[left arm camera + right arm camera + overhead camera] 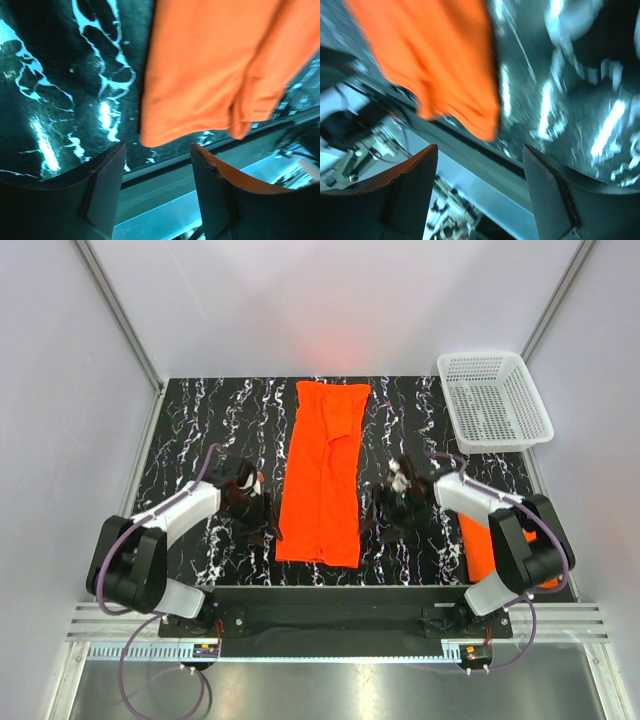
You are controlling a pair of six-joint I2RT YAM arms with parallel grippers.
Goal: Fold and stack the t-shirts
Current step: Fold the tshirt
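Note:
One orange t-shirt lies on the black marbled table, folded lengthwise into a long narrow strip running from the far edge towards the near edge. Its near hem shows in the left wrist view and the right wrist view. My left gripper hovers just left of the strip's near end, open and empty. My right gripper hovers just right of it, open and empty. A second orange t-shirt lies at the near right, partly hidden under the right arm.
A white mesh basket stands at the far right corner. The table's near edge and metal rail are close in front of the strip's hem. Grey walls enclose the table on the left, right and back.

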